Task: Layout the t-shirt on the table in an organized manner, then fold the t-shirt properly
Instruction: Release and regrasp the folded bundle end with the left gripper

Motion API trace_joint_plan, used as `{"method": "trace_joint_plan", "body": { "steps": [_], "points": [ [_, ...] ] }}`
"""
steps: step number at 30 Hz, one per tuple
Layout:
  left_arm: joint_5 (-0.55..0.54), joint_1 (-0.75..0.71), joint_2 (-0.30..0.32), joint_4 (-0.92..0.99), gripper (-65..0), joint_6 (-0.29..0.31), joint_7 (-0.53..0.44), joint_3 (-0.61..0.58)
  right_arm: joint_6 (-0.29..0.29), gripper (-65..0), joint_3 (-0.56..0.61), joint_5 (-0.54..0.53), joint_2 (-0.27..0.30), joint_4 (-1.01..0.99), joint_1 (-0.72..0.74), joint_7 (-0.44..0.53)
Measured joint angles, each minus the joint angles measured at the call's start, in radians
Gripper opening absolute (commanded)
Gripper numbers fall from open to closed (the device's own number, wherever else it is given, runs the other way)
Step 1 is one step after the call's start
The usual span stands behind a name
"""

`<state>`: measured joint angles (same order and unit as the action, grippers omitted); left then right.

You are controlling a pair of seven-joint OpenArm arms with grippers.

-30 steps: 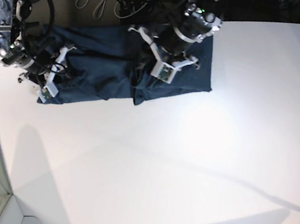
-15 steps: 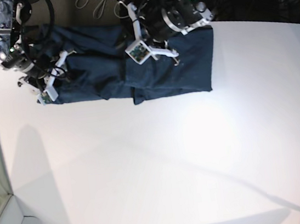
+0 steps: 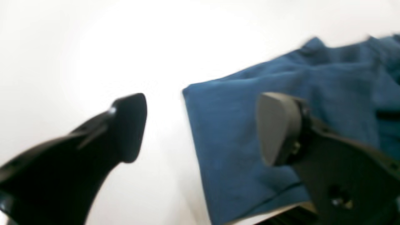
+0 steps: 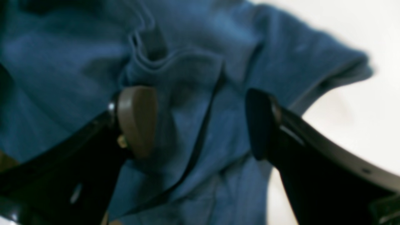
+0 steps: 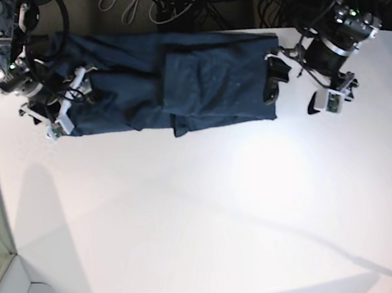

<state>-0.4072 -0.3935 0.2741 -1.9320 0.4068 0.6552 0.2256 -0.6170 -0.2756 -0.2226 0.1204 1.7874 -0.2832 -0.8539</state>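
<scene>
T-shirt (image 5: 173,84) lies folded flat on the table (image 5: 205,217); both grippers' jaws are spread apart, holding nothing.

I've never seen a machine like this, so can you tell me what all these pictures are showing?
It is a robot with two arms, working on a big white table. One picture looks down from above at everything. The other two come from little cameras fixed on each arm's wrist, so you see the black fingers up close.

On the table lies a dark blue t-shirt, partly folded along the far edge.

Each arm ends in a pincher called an end effector. The left end effector is at one end of the shirt, and its fingers are spread apart with nothing between them. The right end effector is at the other end, open too, hanging over the cloth. Nothing is being held just now.
</scene>
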Motion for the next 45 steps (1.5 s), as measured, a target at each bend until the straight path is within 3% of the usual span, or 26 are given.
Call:
{"method": "trace_joint_plan", "body": {
  "steps": [7,10,16,25,32,40,45],
  "points": [
    [-0.008,0.066,-0.006,0.182,-10.2,0.002,-0.002,-0.037,0.0,-19.9,-0.062,-0.002,-0.057,0.12,-0.008,-0.022],
    [-0.008,0.074,-0.006,0.251,-10.2,0.002,0.0,-0.04,0.0,-19.9,-0.092,0.0,-0.062,0.12,-0.006,-0.105],
    [-0.008,0.102,-0.019,0.319,-9.9,0.0,-0.003,-0.042,0.0,-19.8,-0.114,0.0,-0.063,0.119,-0.008,-0.106],
    [-0.006,0.099,-0.019,0.322,-9.9,0.0,-0.003,-0.042,0.001,-19.8,-0.114,0.001,-0.065,-0.017,-0.006,-0.104],
    [-0.006,0.092,-0.019,0.322,-9.9,0.0,-0.003,-0.042,0.002,-19.8,-0.176,0.002,-0.063,-0.023,-0.006,-0.103],
    [-0.006,0.092,-0.019,0.322,-10.0,0.0,-0.004,-0.042,0.003,-19.8,-0.17,-0.002,-0.063,-0.034,-0.009,-0.103],
    [-0.006,0.092,-0.019,0.322,-10.0,0.0,-0.004,-0.042,0.004,-19.8,-0.146,-0.023,-0.057,-0.099,0.009,-0.046]
  ]
}}
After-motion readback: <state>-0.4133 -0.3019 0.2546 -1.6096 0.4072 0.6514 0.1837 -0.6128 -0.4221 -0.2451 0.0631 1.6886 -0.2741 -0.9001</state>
